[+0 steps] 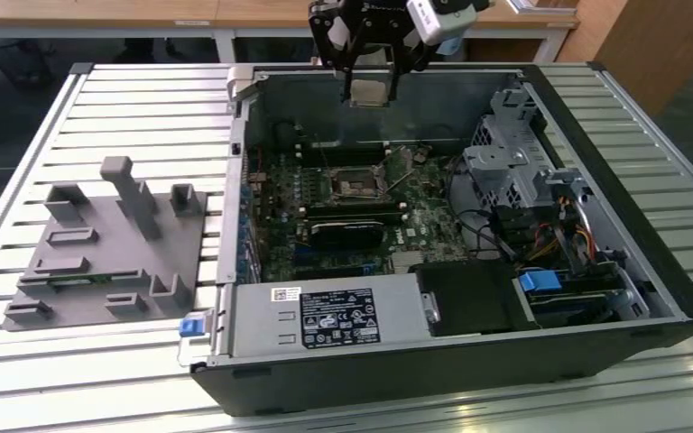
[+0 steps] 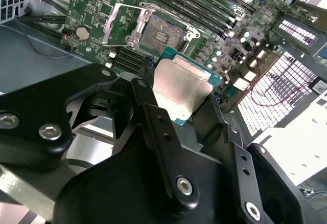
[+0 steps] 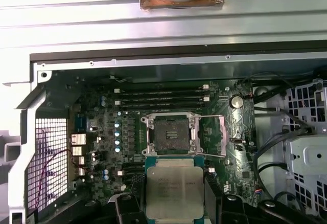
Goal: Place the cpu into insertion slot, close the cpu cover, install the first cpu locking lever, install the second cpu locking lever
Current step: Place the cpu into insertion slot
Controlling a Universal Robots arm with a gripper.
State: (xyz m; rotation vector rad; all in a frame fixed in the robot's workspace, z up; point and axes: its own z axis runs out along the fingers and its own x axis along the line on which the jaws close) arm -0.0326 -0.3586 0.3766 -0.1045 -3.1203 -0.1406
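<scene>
the black two-fingered gripper (image 1: 370, 88) is closed on the cpu (image 1: 368, 92), a small flat square chip with a dull silver metal top on a green base. its fingers (image 2: 153, 106) press on two opposite edges, so the chip sits right between the fingertips with its metal face showing in both wrist views (image 2: 181, 88) (image 3: 173, 193).

in the exterior view the chip hangs high over the far wall of the open black computer case (image 1: 443, 383) – well above the green motherboard (image 1: 419, 234) and touching nothing but the fingers.

the square black insertion slot with its thin silver frame (image 1: 356, 185) (image 3: 171, 134) lies bare on the board, well apart from the chip. the silver metal cpu cover (image 2: 122, 24) stands swung open beside it – not over it.

at the exterior view's left a grey moulded fixture block (image 1: 106, 253) sits on the slatted aluminium table (image 1: 142, 99).
</scene>
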